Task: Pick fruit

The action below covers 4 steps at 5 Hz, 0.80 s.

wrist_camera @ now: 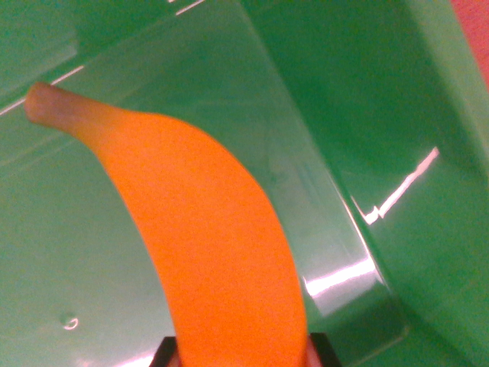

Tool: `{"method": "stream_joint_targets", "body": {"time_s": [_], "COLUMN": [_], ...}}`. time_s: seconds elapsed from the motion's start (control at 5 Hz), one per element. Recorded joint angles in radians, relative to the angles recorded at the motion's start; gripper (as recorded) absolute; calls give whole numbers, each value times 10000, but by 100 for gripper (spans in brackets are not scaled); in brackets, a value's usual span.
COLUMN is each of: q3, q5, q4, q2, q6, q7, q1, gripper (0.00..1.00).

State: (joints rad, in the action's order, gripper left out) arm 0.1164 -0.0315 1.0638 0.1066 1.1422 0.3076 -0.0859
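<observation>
Wrist view — gripper (243, 358) mostly cut off below, dark fingertips (162, 355) flanking the orange banana (206, 229), apparently clamping it | green bin (367, 99) behind | banana's lower end hidden

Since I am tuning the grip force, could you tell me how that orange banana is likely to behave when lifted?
The banana looks smooth and matte, so it may slip under a light squeeze. Its curved, tapering body suggests it could pivot or swing if held near one end. It keeps its shape against the green bin, so it is probably stiff rather than floppy. The hand's dark tips barely show.
</observation>
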Motion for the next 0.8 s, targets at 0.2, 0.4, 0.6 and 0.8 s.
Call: {"method": "stream_joint_targets", "body": {"time_s": [0.2, 0.4, 0.6, 0.8], "q3": [0, 0, 0, 0], "q5": [0, -16, -16, -32], "q4": [0, 302, 302, 601], "q2": [0, -177, -177, -352], "q6": [0, 477, 477, 951], "q7": [0, 0, 0, 0], "q1": [0, 8, 8, 16], "gripper": [100, 100, 100, 100]}}
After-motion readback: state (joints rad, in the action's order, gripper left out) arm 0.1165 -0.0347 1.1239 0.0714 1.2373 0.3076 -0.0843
